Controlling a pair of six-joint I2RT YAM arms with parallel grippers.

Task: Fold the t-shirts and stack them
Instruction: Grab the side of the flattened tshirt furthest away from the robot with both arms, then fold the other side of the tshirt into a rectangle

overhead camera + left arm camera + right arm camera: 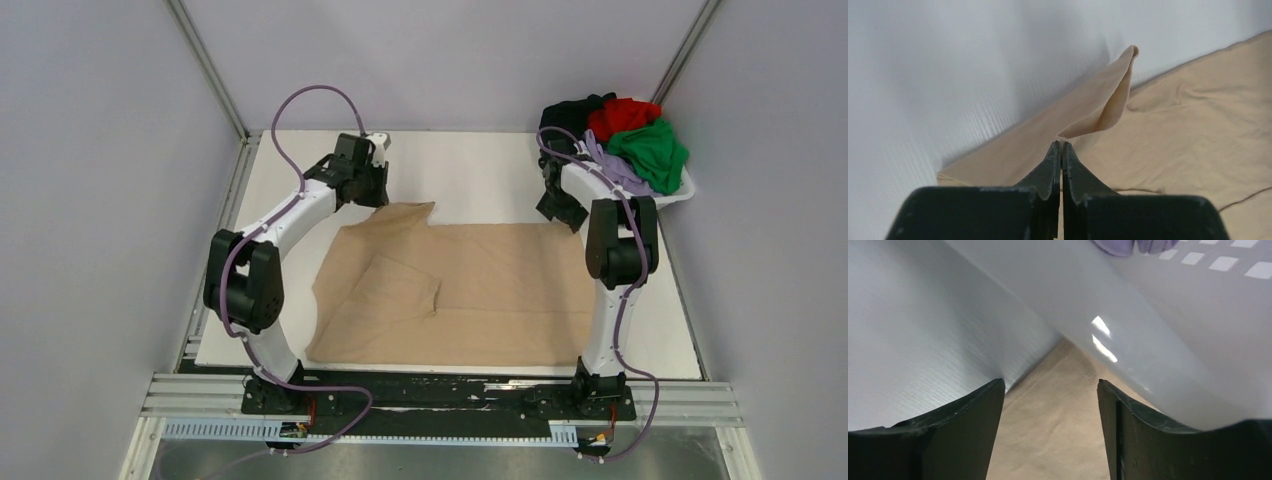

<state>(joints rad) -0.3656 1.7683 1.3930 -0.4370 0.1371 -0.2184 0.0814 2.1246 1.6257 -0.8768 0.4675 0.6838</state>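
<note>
The tan t-shirt (470, 290) lies spread on the white table, with a fold near its left middle. My left gripper (378, 196) is shut on the shirt's far left corner; in the left wrist view the gripper (1062, 145) pinches the tan cloth (1168, 130), which rises in a peak. My right gripper (562, 212) is open over the shirt's far right corner, beside the basket. In the right wrist view the gripper (1050, 390) has its jaws wide apart with the tan cloth (1058, 425) between them. Black (572, 112), red (622, 115), green (652, 150) and lavender (615, 165) shirts are piled in the basket.
The white plastic basket (690, 190) stands at the table's far right corner; its wall (1168, 340) is close on the right of my right gripper. Grey walls enclose the table (480, 170) on three sides.
</note>
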